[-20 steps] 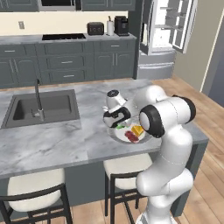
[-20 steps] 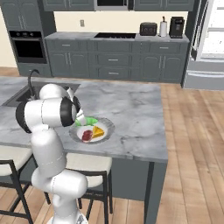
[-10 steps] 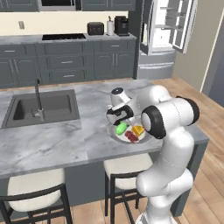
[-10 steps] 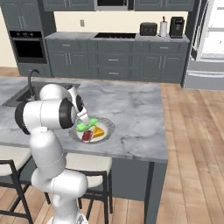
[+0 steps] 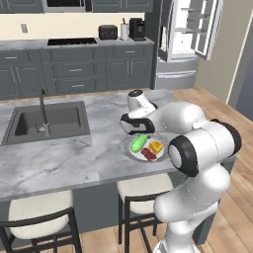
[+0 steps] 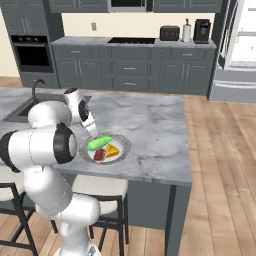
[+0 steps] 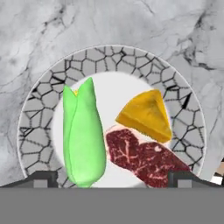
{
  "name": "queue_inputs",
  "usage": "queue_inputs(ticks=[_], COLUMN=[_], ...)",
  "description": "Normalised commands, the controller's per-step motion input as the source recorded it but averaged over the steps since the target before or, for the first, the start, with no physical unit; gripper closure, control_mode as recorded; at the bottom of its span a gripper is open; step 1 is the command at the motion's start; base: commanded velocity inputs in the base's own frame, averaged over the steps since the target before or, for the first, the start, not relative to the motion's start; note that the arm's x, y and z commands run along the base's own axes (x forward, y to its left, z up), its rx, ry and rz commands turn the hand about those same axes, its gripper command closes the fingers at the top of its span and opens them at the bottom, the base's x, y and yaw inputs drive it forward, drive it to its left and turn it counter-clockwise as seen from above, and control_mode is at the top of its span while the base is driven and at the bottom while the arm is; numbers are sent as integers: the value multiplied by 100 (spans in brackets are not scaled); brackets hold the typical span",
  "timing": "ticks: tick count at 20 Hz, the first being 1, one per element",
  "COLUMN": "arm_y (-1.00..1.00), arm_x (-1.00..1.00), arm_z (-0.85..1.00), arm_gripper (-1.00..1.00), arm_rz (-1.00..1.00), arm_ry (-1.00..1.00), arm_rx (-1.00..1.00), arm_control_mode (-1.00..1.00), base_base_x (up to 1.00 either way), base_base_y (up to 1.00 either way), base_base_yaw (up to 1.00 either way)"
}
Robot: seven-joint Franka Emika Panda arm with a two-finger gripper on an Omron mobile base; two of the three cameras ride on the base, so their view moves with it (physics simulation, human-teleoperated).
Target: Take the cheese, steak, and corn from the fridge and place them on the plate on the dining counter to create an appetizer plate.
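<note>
Corn (image 7: 83, 133) lies on the plate (image 7: 37, 131) with cheese (image 7: 146, 114) and steak (image 7: 142, 156) beside it, directly beneath the gripper (image 7: 113, 179). Fingers stand wide apart, holding nothing (long axis of the corn runs at right angles to the line between them). By my judgement only a straight lift off the plate remains.

The plate (image 5: 129, 149) sits on the dining counter (image 5: 59, 160) near its front edge, right of the sink (image 5: 47, 121). 3 things lie on the plate: the corn (image 5: 139, 143) on the left, the cheese (image 5: 156, 147) to its right, the steak (image 5: 149, 154) in front of the cheese and touching it. In the hand view the corn (image 7: 83, 138) lies lengthwise on the left half of the plate (image 7: 37, 122), the cheese (image 7: 146, 116) at right and the steak (image 7: 142, 157) below it, between corn and rim. The gripper (image 5: 132, 127) hangs above the plate's back edge. 2 stools (image 5: 39, 212) stand under the counter's front. The fridge (image 5: 185, 39) stands behind, at the far right, past the cabinets (image 5: 74, 71).
</note>
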Motion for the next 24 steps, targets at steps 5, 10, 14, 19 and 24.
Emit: queue_inputs(ticks=[5, 10, 14, 19, 24], arm_y=[-7, -41, -20, 18, 58], arm_x=[-100, -99, -100, -100, -81], arm_z=[60, 55, 51, 36, 32], arm_gripper=[-100, -100, -100, -100, -100], arm_rz=[6, 25, 26, 13, 1], arm_ry=[-5, -16, -18, -24, -33], arm_rx=[0, 0, -3, -21, -32], arm_control_mode=[-100, -100, -100, -100, -100], base_base_x=[0, 0, 0, 0, 0], base_base_y=[0, 0, 0, 0, 0], base_base_yaw=[0, 0, 0, 0, 0])
